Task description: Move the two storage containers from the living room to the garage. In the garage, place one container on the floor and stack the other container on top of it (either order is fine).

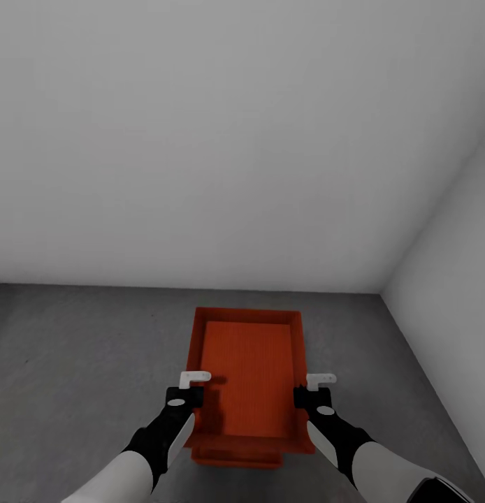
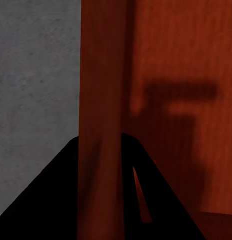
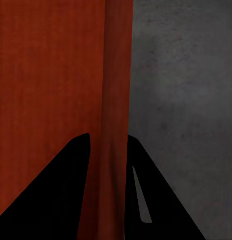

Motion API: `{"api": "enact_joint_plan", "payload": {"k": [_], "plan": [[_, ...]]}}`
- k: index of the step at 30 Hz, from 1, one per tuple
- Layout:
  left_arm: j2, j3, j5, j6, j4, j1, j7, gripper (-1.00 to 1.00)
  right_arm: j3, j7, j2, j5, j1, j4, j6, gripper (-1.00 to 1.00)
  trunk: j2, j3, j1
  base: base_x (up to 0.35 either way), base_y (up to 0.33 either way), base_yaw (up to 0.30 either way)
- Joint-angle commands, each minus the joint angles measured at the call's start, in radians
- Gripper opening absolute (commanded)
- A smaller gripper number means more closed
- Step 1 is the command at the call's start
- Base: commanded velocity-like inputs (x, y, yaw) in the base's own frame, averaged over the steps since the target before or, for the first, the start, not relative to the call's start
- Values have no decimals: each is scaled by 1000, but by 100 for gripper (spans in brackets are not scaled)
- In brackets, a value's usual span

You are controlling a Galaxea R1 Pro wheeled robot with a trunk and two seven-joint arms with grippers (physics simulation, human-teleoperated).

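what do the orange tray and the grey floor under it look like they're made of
Orange-red shallow rectangular tray: probably matte plastic, since it is uniformly coloured with fine ribbed lines on its base and no shine. Dark grey floor: looks like bare concrete, mottled, dull and seamless. Both are simulator renders, so this is only appearance.
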Motion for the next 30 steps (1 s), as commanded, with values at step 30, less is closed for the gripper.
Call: {"api": "enact_joint_plan", "payload": {"k": [30], "plan": [[2,-15,23,58,1,0,13,-100,-15,-34,-1,11,-2,-2,-8,-100,-2,-50,0,0,0,0]]}}
